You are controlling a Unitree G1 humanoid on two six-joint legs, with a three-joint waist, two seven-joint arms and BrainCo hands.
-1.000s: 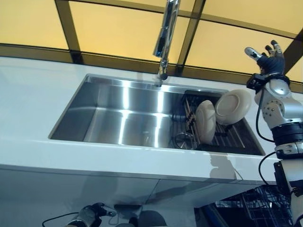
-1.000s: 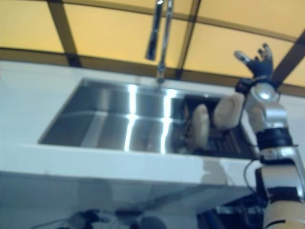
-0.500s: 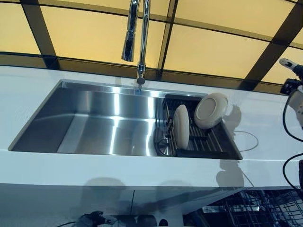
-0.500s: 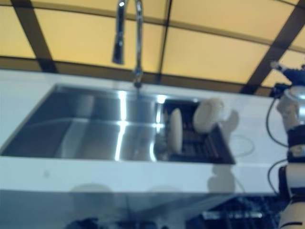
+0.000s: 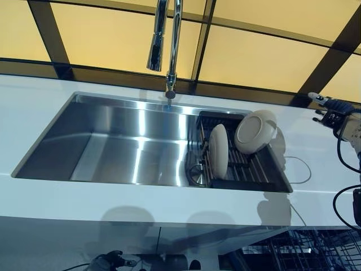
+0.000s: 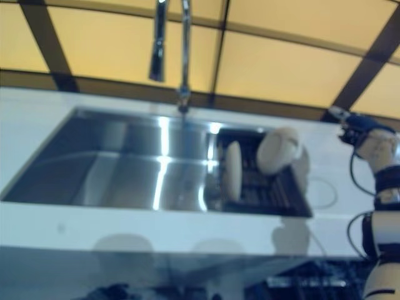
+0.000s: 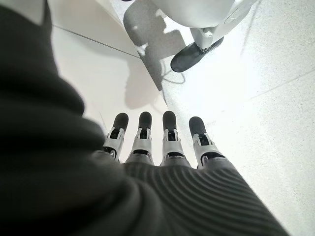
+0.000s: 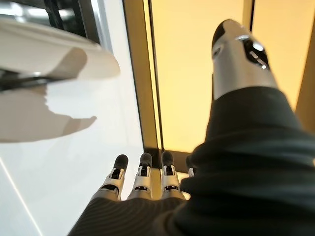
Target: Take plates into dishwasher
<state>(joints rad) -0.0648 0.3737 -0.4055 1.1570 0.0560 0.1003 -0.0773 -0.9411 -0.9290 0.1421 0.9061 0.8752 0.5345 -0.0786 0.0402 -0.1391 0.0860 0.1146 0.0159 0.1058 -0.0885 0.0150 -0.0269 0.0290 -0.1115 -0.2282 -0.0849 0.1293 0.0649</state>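
Note:
Two cream plates stand in a black dish rack (image 5: 271, 169) at the right end of the steel sink. One plate (image 5: 218, 151) stands on edge. The other plate (image 5: 255, 132) leans against the rack's far right side, and its rim (image 8: 54, 54) shows in the right wrist view. My right hand (image 5: 333, 107) hovers over the white counter to the right of the rack, apart from both plates, with its fingers (image 8: 142, 174) straight and nothing in it. My left hand (image 5: 107, 262) hangs low below the counter's front edge, its fingers (image 7: 170, 135) straight over the floor.
A tall chrome faucet (image 5: 166, 39) rises behind the sink (image 5: 113, 141). White counter (image 5: 34, 107) surrounds the sink, with yellow panels behind. A dark wire dishwasher rack (image 5: 304, 251) shows below the counter at the lower right.
The camera has swung, shifting the whole scene. My right hand has moved from up beside the leaning plate out to the right and lower, near the counter. The plates have stayed put.

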